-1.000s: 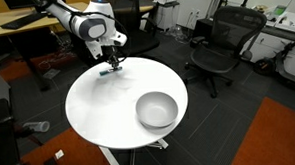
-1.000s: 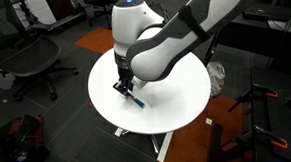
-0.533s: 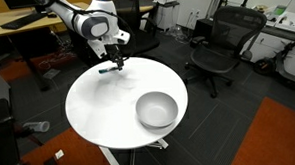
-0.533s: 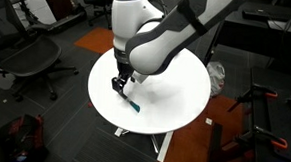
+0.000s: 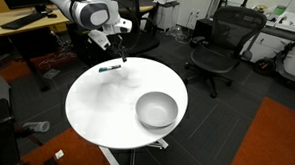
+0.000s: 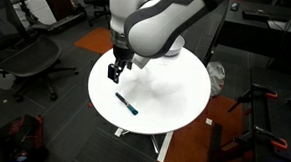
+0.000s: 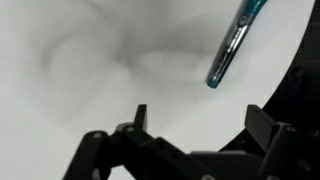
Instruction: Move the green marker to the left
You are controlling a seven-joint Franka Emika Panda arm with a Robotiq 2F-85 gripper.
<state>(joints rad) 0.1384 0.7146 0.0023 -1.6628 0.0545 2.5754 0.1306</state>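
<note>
Green marker (image 6: 125, 102) flat on table (image 6: 175, 93), spread gripper (image 6: 116, 75) hovering above, apart

the tabletop (image 5: 94, 120) looks like smooth white laminate, matt, with only soft grey shadows on it in the wrist view. the green marker (image 7: 235, 45) is glossy plastic, its teal barrel catching a pale streak of light. the bowl (image 5: 157, 110) near the table's edge reads as plain white ceramic or plastic. the gripper (image 7: 197, 125) is matt black, plastic or metal i cannot tell. the arm (image 6: 149, 21) wears smooth white shells with a gloss. the chair (image 5: 221, 44) shows black mesh cloth; the floor (image 5: 280, 137) is rough carpet.
</note>
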